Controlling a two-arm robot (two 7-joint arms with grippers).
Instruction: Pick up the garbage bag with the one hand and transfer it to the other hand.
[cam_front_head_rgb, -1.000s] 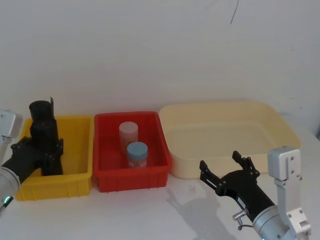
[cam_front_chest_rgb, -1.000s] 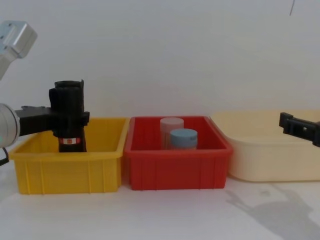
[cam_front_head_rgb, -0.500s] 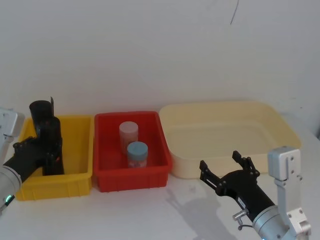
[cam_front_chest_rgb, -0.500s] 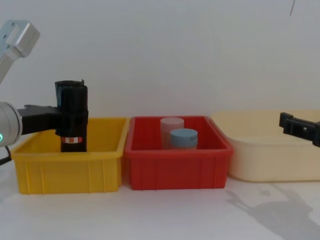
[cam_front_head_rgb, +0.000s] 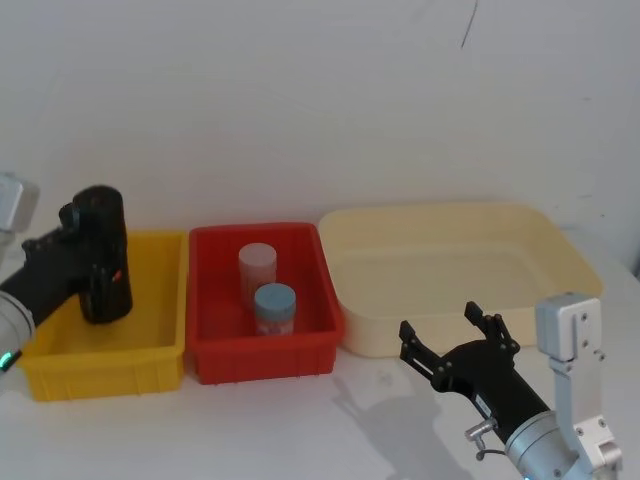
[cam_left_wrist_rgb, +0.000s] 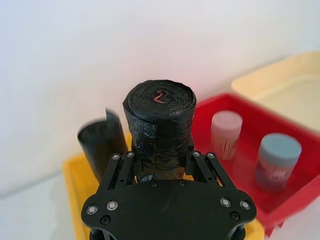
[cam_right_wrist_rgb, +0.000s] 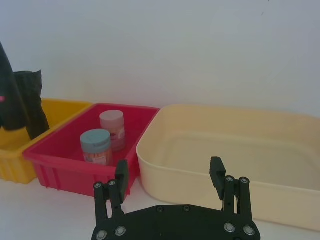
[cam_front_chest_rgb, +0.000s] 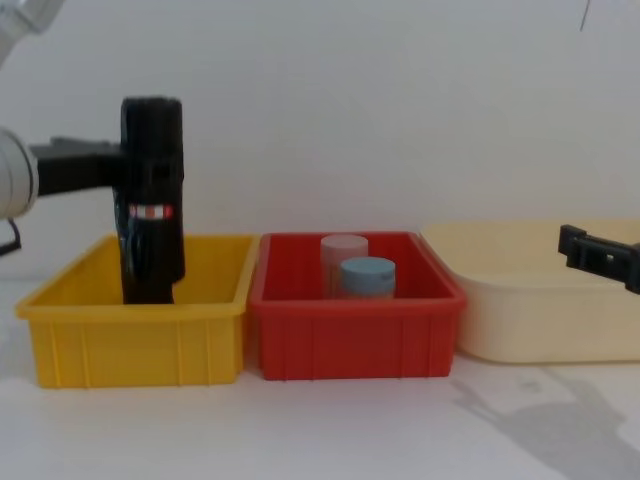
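Left wrist view: the left gripper's (cam_left_wrist_rgb: 160, 161) jaws are clamped on the garbage bag (cam_left_wrist_rgb: 159, 107), pinching it below its top, with a slimmer black roll (cam_left_wrist_rgb: 100, 140) just beside it. In the chest view the bag hangs upright at the upper left, over the yellow bin (cam_front_chest_rgb: 130, 345). At the head view's lower right the right gripper (cam_front_head_rgb: 458, 335) sits with jaws wide apart, empty. The slick film could slip in the pinch. A low crossing could clip the jars (cam_front_chest_rgb: 368, 275) in the red bin (cam_front_chest_rgb: 350, 345).

Your garbage bag (cam_left_wrist_rgb: 159, 127) is wrinkled, faintly glossy plastic film; the yellow bin (cam_front_chest_rgb: 135, 345) and red bin (cam_front_chest_rgb: 355, 340) look smooth, moulded plastic.
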